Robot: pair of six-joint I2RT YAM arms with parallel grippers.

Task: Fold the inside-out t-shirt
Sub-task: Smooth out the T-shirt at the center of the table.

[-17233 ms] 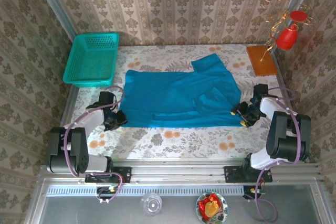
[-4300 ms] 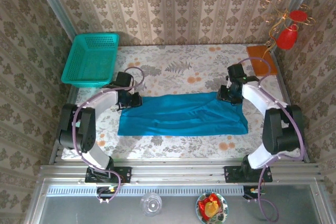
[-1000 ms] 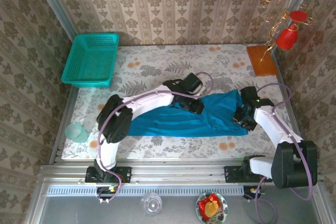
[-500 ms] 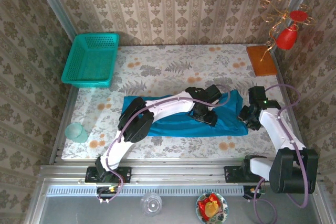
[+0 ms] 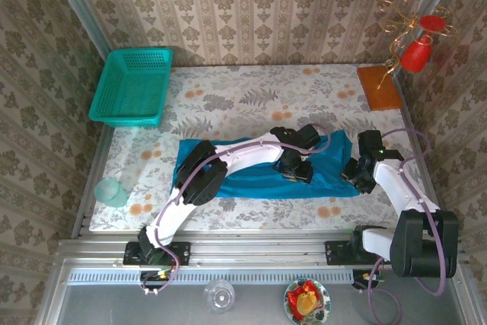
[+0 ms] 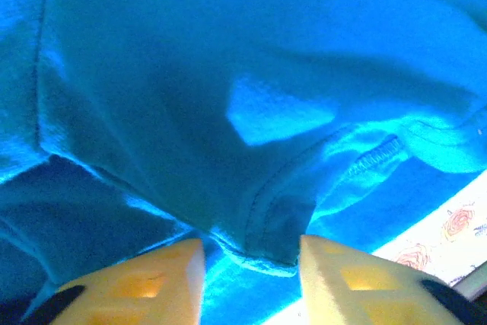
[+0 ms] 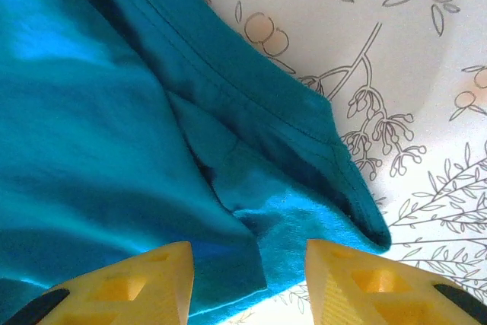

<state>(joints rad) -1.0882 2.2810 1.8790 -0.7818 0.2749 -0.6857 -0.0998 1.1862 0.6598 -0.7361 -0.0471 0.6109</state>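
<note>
The inside-out t-shirt (image 5: 251,182) lies as a long teal band across the middle of the table. My left arm stretches far over it, and my left gripper (image 5: 296,168) rests on its right half. In the left wrist view a bunched seam of the t-shirt (image 6: 228,74) sits between the yellow fingers of the left gripper (image 6: 251,253), whose jaws stand apart. My right gripper (image 5: 355,176) hovers at the shirt's right end. In the right wrist view the t-shirt (image 7: 91,112) ends in a folded corner, and the right gripper (image 7: 249,253) stands open over it.
A green mesh basket (image 5: 133,85) stands at the back left. An orange-brown board (image 5: 378,87) lies at the back right, with a red ornament (image 5: 417,52) above it. A pale cup (image 5: 112,192) sits at the table's left edge. The flowered tablecloth (image 5: 251,97) is bare behind the shirt.
My left gripper has slid rightward along the shirt, from its left end toward its right half. The right gripper has shifted only slightly at the shirt's right end.
</note>
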